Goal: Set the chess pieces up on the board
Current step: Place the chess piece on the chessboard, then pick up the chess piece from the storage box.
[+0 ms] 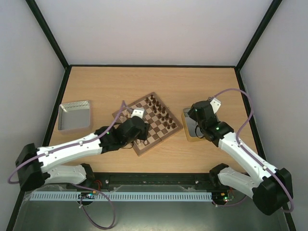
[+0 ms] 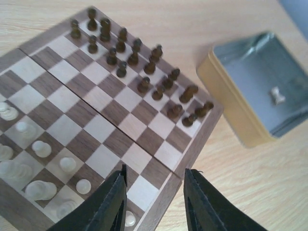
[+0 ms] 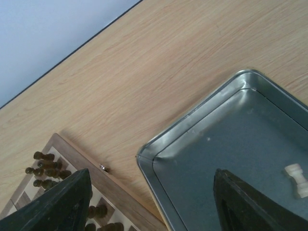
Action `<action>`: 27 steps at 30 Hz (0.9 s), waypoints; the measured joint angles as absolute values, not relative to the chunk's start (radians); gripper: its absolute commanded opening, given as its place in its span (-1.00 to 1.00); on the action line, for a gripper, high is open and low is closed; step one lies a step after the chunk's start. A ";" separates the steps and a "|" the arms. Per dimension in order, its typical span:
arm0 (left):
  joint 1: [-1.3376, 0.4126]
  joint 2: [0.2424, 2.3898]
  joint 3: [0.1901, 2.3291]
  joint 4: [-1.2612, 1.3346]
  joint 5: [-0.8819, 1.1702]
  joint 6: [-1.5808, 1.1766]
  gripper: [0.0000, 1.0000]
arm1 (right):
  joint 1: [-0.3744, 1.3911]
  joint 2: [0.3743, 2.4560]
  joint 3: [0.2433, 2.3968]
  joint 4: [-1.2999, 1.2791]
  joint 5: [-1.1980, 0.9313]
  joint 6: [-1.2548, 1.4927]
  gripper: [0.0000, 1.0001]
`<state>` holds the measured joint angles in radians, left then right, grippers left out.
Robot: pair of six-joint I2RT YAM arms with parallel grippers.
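While right gripper (image 3: 151, 202) gapes above tin (image 3: 216, 144), left gripper (image 2: 155, 180) partly open over board (image 2: 86, 101).

The board (image 2: 103, 126) lies bare midway between dark chessmen (image 2: 144, 84) and blurred, seemingly cream pieces (image 2: 42, 149).

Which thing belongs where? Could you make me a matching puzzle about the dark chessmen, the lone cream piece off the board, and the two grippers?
Things:
1. dark chessmen
2. lone cream piece
3. left gripper
4. right gripper

Places:
A. open, above the tin
B. inside the tin
C. in two rows along one edge of the board
D. open, above the board near the middle of an edge

Pairs: 1-C, 2-B, 3-D, 4-A.
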<state>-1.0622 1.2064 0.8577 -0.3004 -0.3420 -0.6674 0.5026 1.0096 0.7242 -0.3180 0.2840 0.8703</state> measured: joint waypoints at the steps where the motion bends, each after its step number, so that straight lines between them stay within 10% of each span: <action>1: -1.047 1.180 0.854 -0.303 -0.345 -0.674 -0.24 | 0.501 1.003 0.724 -0.331 0.281 0.867 0.37; 27: -0.501 1.302 1.118 -0.360 -0.015 -0.487 0.00 | 0.132 1.340 0.857 -0.664 0.111 0.837 0.00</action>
